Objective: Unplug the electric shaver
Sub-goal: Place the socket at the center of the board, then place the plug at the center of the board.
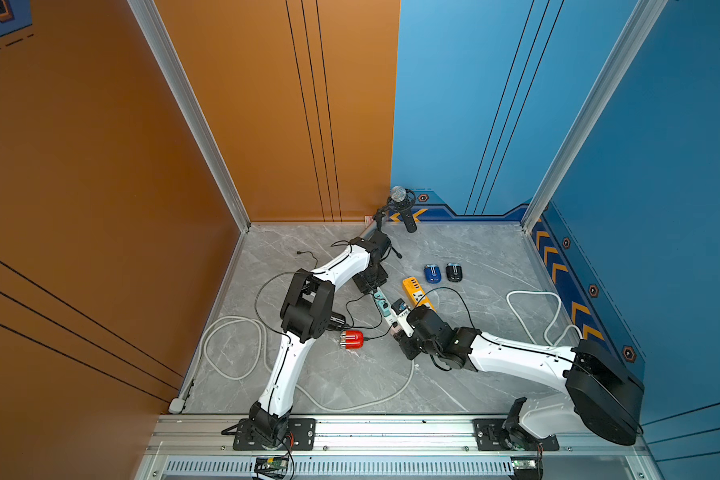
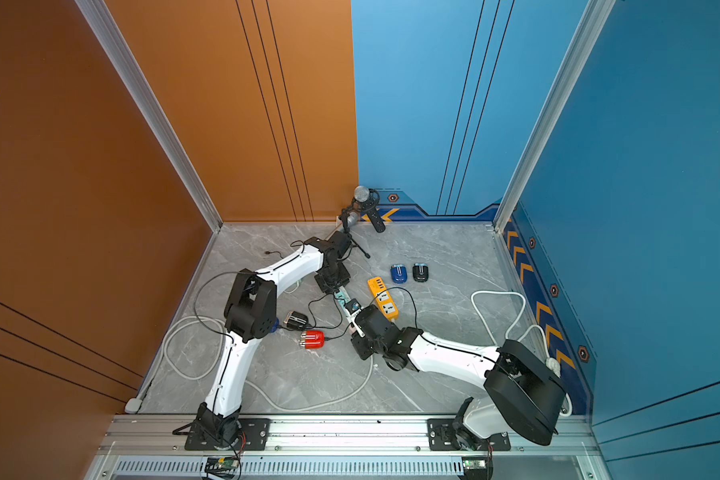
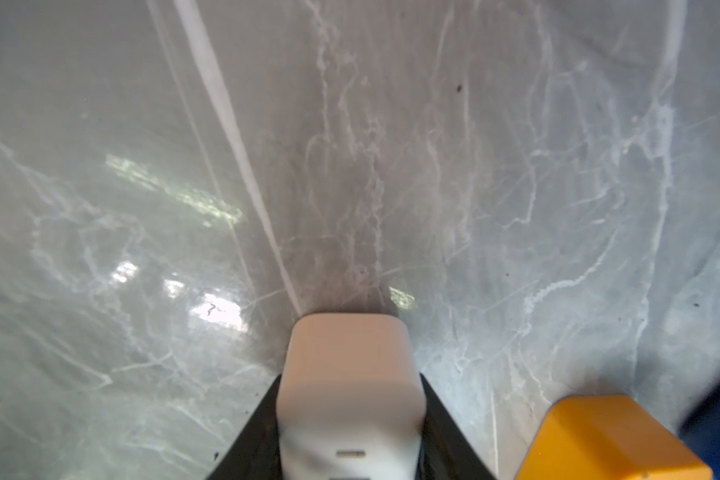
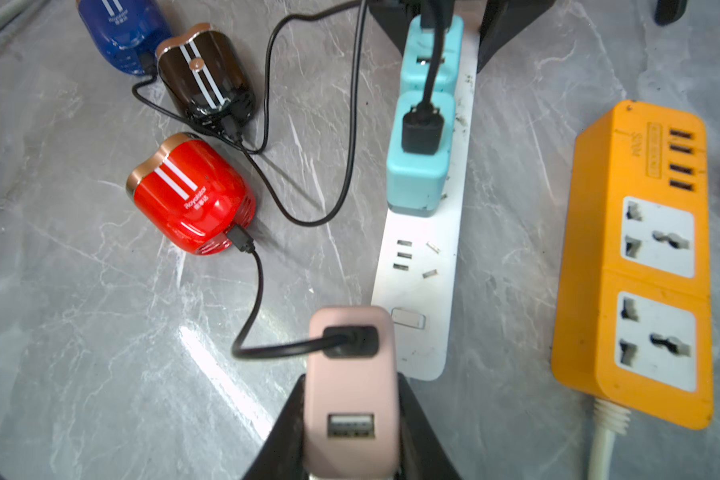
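The glossy red electric shaver, a small rounded plastic body with a copper-coloured rim, lies at left-centre of the right wrist view. A thin black cable runs from its base to the matte pink USB charger block at bottom centre. The right gripper has its fingers clamped on that block's flat sides. The block looks clear of the long white power strip, though its prongs are hidden. The left gripper pinches the strip's far end, at bottom centre of the left wrist view. The shaver should be light and slippery and the cable limp, so the stiff block is the better hold. Lettering beside the shaver's 2 white stripes appears to read "Royalstar". Embossing on the orange plastic power strip at right is illegible.
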You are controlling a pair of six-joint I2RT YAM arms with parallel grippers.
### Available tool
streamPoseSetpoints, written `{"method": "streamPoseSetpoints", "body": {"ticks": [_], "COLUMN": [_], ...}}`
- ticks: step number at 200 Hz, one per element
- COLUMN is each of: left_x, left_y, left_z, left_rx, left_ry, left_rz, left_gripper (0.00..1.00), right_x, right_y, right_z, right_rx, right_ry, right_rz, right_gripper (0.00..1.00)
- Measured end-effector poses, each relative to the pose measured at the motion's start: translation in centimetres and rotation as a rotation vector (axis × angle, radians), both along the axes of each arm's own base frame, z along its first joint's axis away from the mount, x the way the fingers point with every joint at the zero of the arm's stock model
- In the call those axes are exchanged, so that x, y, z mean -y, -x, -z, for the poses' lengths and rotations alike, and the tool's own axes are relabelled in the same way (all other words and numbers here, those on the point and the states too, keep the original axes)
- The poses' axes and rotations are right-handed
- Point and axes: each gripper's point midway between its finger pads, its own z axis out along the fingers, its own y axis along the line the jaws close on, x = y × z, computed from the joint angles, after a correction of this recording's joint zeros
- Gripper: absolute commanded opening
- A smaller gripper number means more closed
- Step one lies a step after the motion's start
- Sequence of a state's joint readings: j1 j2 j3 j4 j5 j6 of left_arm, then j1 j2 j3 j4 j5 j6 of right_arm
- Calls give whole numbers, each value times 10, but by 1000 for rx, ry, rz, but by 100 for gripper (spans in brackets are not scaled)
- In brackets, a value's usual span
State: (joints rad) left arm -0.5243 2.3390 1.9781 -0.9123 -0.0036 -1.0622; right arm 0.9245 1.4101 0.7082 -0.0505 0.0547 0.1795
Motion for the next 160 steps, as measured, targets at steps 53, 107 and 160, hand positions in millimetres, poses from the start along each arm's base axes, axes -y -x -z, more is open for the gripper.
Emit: {"method": "streamPoseSetpoints", "body": {"ticks": [53,107,160], "left_x": [3,2,-3], "left_y": [-1,-9,-18], "left_z": [-1,-13,-46], "left_rx": [34,101,193], "left_ry": [-44,-99,-139], "left_rz": [57,104,131], "left_gripper": [77,99,99], "right_x": [6,14,13], "right_y": [27,54,69], "right_z": [2,11,19], "right_rx": [-15,-58,-114], "right_ry": [28,45,36], "right_rz": [-59,-129,-181], "right_gripper": [23,26,28]}}
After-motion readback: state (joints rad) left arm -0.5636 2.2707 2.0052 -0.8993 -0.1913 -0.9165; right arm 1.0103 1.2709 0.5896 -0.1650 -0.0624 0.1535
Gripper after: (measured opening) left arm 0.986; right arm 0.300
